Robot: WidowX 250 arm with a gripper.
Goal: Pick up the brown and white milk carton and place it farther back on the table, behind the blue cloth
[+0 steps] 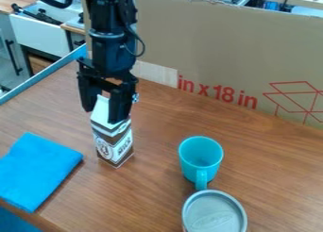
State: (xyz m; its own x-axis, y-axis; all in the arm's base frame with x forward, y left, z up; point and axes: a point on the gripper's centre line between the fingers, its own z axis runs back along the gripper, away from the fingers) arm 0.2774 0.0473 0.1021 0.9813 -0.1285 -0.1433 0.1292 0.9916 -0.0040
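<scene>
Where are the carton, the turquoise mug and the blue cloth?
Carton (115,144): camera view, on the printed side, below its slanted top.
Turquoise mug (200,154): camera view, on the inside, seen through its open top.
Blue cloth (38,170): camera view, around the middle of its upper surface.

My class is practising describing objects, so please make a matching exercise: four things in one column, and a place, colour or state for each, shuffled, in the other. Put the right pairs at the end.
Column 1
1. Carton
2. Cloth
3. Mug
4. Tub

Column 2
A. Turquoise, with its handle toward the camera
B. Grey on top, at the bottom edge of the view
C. Upright, its top at the claw
D. Bright blue, lying flat at the left

Right pairs: 1-C, 2-D, 3-A, 4-B
</scene>
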